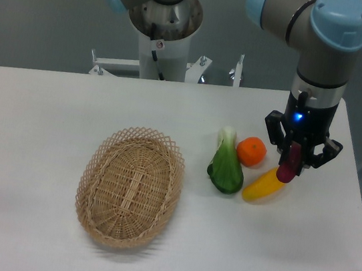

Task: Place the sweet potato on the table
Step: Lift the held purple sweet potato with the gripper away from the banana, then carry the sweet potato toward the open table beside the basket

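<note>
The slim maroon sweet potato (289, 165) hangs upright, clamped between the fingers of the black two-finger gripper (293, 159) (above the white table (49, 117), right side). Just below lies a yellow oblong vegetable (263, 185), beside a round orange fruit (251, 151).

No text, label, brand, number or sign can be read anywhere in the camera view. A small red mark sits on the white cylindrical robot base (161, 45) at the far side of the scene, but it is too small to make out as writing. A blue light glows on the wrist just above the black two-finger gripper (297, 160) at the right; it bears no lettering.
</note>
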You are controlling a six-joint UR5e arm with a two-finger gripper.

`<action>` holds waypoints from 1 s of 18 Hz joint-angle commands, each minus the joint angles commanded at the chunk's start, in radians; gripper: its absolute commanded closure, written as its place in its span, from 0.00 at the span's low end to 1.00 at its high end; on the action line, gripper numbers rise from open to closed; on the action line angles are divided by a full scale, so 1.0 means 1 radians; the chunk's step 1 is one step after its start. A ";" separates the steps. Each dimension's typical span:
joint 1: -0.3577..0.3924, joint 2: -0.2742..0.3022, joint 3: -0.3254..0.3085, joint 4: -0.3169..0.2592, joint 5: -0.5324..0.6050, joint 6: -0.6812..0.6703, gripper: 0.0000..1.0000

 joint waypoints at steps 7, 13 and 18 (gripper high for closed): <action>-0.081 -0.070 -0.012 0.144 -0.002 -0.279 0.67; -0.149 -0.172 -0.064 0.340 0.009 -0.502 0.67; -0.160 -0.213 -0.132 0.449 0.061 -0.503 0.67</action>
